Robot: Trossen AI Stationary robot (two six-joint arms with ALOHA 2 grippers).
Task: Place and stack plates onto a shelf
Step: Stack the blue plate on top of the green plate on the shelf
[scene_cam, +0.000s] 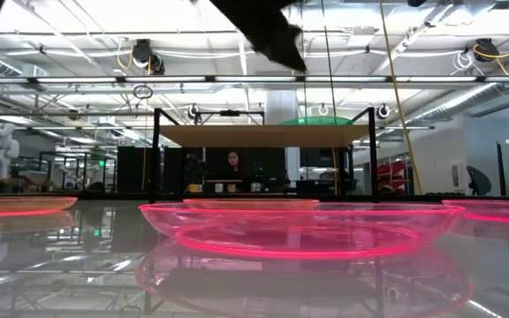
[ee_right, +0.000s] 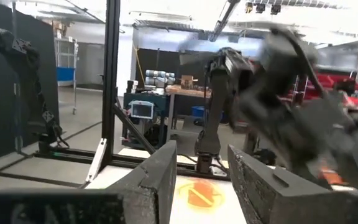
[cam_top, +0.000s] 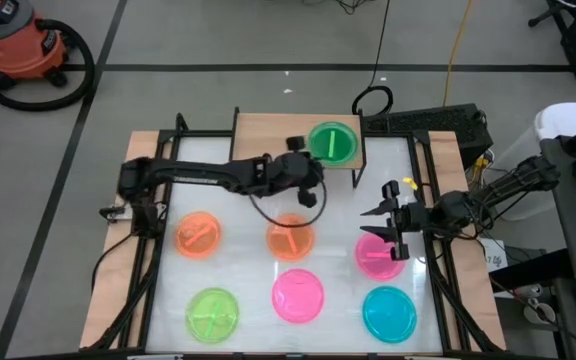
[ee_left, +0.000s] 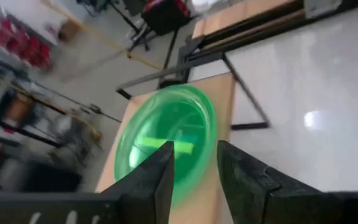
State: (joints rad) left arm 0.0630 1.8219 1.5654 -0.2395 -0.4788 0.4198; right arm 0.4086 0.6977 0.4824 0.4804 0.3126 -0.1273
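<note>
Shelf: I see the small wooden shelf [cam_top: 268, 130] at the far edge of the white worktop [cam_top: 238, 205], between the two arms.
Plate on shelf: one green plate [cam_top: 333, 142] lies flat on the shelf's right half; the left half is bare wood.
Left pincer: my left pincer [cam_top: 306, 158] hangs just beside the green plate, at its near-left rim. In the left wrist view its two dark fingers [ee_left: 157, 174] stand apart with nothing between them, released, and the green plate [ee_left: 166, 140] lies straight ahead past the tips.
Right pincer: my right pincer [cam_top: 386, 225] hovers by the farther pink plate on the worktop's right side, fingers spread and empty.
Plates left on worktop: two orange ones, the left orange plate [cam_top: 199, 235] and the middle orange plate [cam_top: 291, 237]; a second green plate [cam_top: 213, 312], a second pink plate [cam_top: 298, 296] and a blue plate [cam_top: 389, 312] in the near row.
Key relation: the middle orange plate sits directly toward me from the left pincer, under that arm's wrist, so I judge the left arm the nearer one for it; the right arm already stands by the farther pink plate.
Long axis: the plates are round, so no approach angle matters.
Progress: I judge one plate placed, six waiting in view.
</note>
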